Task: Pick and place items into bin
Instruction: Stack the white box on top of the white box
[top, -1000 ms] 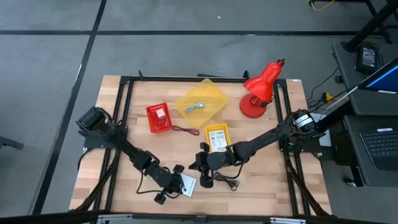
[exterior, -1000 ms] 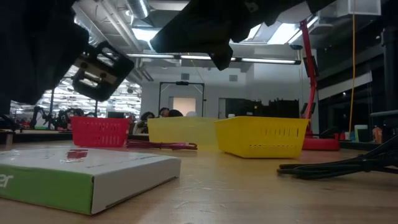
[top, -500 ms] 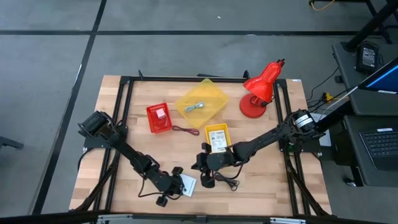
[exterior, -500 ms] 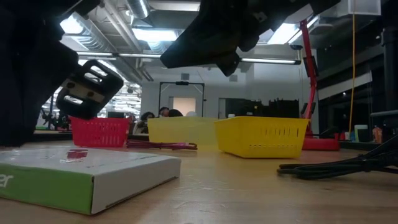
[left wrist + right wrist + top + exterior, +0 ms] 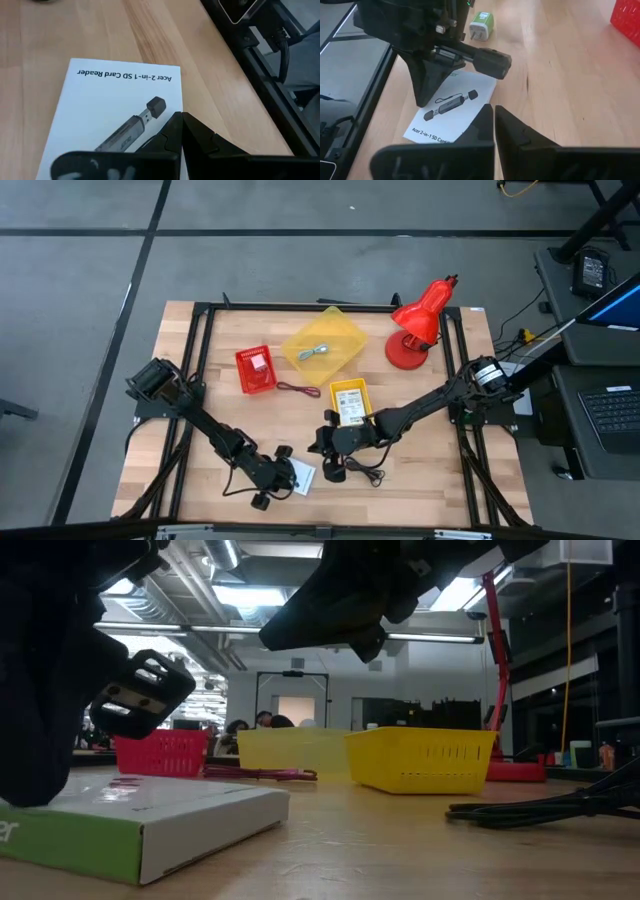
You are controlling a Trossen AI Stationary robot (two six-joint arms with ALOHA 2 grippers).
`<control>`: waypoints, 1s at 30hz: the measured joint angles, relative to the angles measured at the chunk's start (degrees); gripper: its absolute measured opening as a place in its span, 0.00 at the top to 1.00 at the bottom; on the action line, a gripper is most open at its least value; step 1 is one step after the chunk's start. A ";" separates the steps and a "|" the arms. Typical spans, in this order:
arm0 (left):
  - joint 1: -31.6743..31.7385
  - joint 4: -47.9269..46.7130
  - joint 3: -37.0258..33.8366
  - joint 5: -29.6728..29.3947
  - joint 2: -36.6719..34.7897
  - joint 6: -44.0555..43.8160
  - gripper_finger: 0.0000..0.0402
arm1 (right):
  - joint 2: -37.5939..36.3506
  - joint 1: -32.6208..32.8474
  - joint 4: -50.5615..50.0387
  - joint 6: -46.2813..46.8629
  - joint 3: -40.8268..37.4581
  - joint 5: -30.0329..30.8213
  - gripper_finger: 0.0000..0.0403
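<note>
White card-reader box (image 5: pixel 301 476) is pressed at the table's 6 o'clock edge by the closed, empty left gripper (image 5: pixel 278 477), the closed, empty right gripper (image 5: pixel 322 450) held at its 1 o'clock.

A flat white cardboard box (image 5: pixel 107 117) is printed with black lettering and a grey card reader; its edge is green. Yellow (image 5: pixel 323 345) and red (image 5: pixel 256 369) plastic baskets are seen on the pale wooden worktop (image 5: pixel 200 385).

One camera hangs overhead, one sits level at the table's near edge. Both wrist cameras look closely down at the same white card-reader box (image 5: pixel 115 115).
</note>
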 joint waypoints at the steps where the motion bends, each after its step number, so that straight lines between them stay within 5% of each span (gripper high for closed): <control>1: 0.00 -0.23 0.00 0.00 -0.02 -0.03 1.00 | 0.00 0.00 0.00 -0.02 0.00 0.00 1.00; 13: 0.02 -5.84 0.20 1.01 -0.28 0.69 1.00 | 0.02 -1.53 -0.08 5.14 -0.02 1.98 1.00; 30: 6.55 -6.68 0.04 1.49 -0.11 14.99 1.00 | 1.18 -3.93 -0.62 6.24 -0.09 2.47 1.00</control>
